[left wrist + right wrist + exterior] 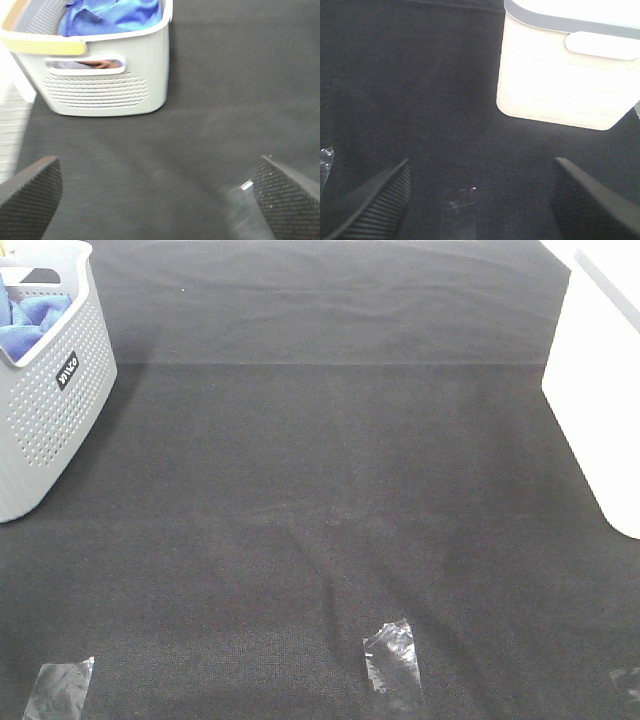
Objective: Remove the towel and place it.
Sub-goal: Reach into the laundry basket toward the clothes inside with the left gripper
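Towel [35, 320], soft royal-blue cloth, bunched up inside grey plastic basket with little holes [45, 440], at 10 o'clock on black cloth table [320, 490]. White plastic box [600, 390] at 3 o'clock. Left gripper [157, 200] spread wide, holding nothing, over the table near the basket. Right gripper [482, 205] spread wide too, holding nothing, near the white box. Bits of clear tape [392, 655] at 6 o'clock.

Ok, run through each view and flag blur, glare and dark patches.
Exterior high: sharp, but the white bin is blown out and the tape glints. Left wrist: smeared all over, basket and towel soft. Right wrist: dim, the cloth nearly black, the bin glowing.
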You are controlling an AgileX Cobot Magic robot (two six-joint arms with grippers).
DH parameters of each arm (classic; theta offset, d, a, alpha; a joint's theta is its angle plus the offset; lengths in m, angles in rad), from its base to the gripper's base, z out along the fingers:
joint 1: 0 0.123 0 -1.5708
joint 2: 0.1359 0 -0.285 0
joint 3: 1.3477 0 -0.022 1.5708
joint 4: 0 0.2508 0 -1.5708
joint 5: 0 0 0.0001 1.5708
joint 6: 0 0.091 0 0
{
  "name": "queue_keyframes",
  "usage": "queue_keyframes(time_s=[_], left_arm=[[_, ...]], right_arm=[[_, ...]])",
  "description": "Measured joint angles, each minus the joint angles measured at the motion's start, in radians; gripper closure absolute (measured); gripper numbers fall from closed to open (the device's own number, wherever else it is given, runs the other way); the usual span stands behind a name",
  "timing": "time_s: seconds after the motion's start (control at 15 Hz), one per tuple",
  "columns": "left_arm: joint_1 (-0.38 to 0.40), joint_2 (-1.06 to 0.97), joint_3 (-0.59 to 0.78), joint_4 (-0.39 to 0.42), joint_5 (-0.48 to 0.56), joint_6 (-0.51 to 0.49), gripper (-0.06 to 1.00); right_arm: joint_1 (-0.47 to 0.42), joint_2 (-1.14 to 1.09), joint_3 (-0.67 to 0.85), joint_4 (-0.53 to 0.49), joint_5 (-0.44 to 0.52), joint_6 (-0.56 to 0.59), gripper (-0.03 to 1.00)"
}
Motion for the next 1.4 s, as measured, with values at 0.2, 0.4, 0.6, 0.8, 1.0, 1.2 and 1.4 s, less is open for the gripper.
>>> queue_keyframes(time_s=[0.2,0.4,0.6,0.8,1.0,1.2,1.4], left_arm=[[0.000,0.393,-0.230,0.026,0.007,0.173,-0.05],[0.000,0.744,-0.550,0.070,0.013,0.357,-0.05],[0.000,1.054,-0.864,0.115,0.066,0.489,-0.05],[0.000,1.363,-1.145,0.267,0.110,0.608,-0.05],[0.000,1.537,-1.218,0.392,0.110,0.662,-0.05],[0.000,1.686,-1.218,0.448,0.090,0.727,-0.05],[0.000,1.786,-1.221,0.476,0.028,0.757,-0.05]], right_arm=[[0.000,0.000,0.000,0.000,0.000,0.000,0.21],[0.000,0.000,0.000,0.000,-0.001,0.000,0.21],[0.000,0.000,0.000,0.000,-0.001,0.000,0.21],[0.000,0.000,0.000,0.000,-0.001,0.000,0.21],[0.000,0.000,0.000,0.000,-0.001,0.000,0.21],[0.000,0.000,0.000,0.000,-0.001,0.000,0.21],[0.000,0.000,0.000,0.000,-0.001,0.000,0.21]])
